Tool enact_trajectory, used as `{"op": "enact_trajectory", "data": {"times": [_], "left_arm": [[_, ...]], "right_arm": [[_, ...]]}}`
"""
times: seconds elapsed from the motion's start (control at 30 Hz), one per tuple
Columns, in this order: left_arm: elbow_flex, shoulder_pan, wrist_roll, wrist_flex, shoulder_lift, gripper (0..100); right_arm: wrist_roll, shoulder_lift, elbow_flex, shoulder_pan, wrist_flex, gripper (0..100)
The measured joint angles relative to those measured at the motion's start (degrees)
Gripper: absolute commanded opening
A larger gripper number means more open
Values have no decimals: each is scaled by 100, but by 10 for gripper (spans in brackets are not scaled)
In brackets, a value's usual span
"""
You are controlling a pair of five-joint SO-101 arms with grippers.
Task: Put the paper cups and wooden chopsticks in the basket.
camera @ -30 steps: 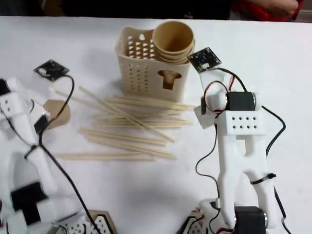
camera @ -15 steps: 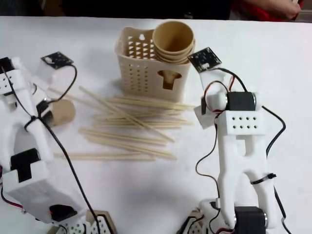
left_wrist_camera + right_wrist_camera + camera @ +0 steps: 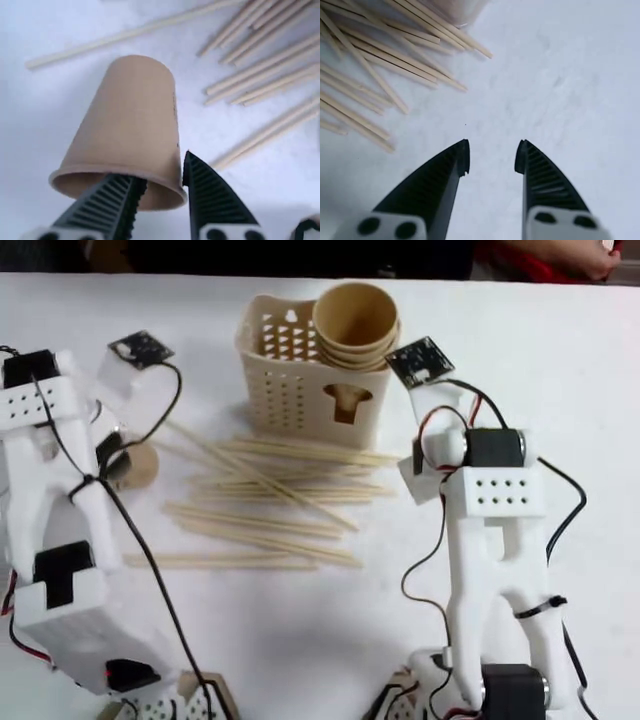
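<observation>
- Your left arm (image 3: pixel 45 490) stands on the left of the high view. It stretches forward from its base, and the wrist turns inward toward the middle.
- Your left gripper (image 3: pixel 165 170) sits low at the end of that wrist, open around the rim of the cup (image 3: pixel 130 115). One finger is inside the mouth and the other lies against the outer wall.
- Your right arm (image 3: pixel 495 530) runs nearly straight forward from its base on the right of the high view, with the wrist tipped downward.
- Your right gripper (image 3: pixel 491 150) points down, its two dark fingers spread with a clear gap between the tips.
</observation>
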Motion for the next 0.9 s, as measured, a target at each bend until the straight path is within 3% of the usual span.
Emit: {"op": "enact_trajectory", "data": {"times": [0.27,0.6,0.9], "left_arm": [[-9,35,686,-360,9,20],[-9,237,1336,-413,9,23],[-9,237,1380,-352,-440,23]], "right_arm": [[0,0,0,0,0,163],[0,0,0,0,0,163],[0,0,0,0,0,163]]}}
